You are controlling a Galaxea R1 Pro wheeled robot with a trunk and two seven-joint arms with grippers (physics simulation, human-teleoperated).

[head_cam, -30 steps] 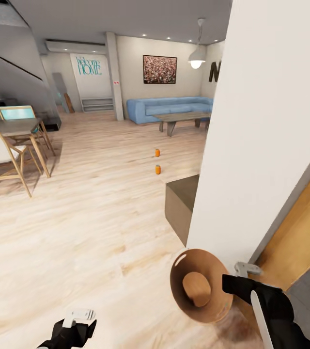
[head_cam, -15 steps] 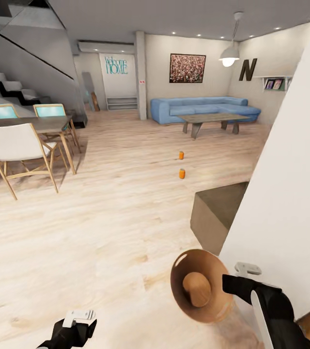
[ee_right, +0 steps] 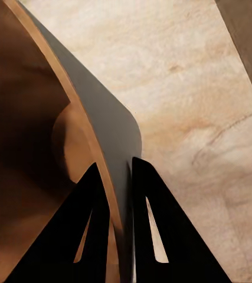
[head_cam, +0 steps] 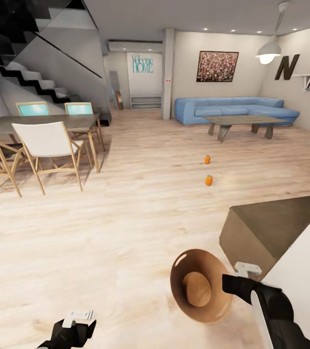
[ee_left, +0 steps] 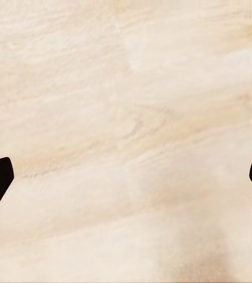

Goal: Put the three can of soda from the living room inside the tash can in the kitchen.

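Note:
My right gripper (head_cam: 232, 283) is shut on the rim of the brown tash can (head_cam: 198, 286), which hangs tilted with its copper inside facing me. In the right wrist view the two fingers (ee_right: 93, 224) pinch the tash can wall (ee_right: 111, 147). Two orange cans of soda stand on the living room floor ahead, one (head_cam: 209, 180) nearer and one (head_cam: 207, 159) farther. My left gripper (head_cam: 77, 320) hangs low at the left; in the left wrist view the gripper (ee_left: 126, 183) is open over bare wood floor.
A grey block (head_cam: 266, 228) and a white wall (head_cam: 305, 286) stand close on my right. A dining table with chairs (head_cam: 43, 140) is at the left, stairs behind it. A blue sofa (head_cam: 232, 109) and coffee table (head_cam: 244, 121) sit at the back.
The whole view has swung leftward: the white wall has slid off to the right and the dining table and stairs have come further in. Both grippers keep their hold and pose.

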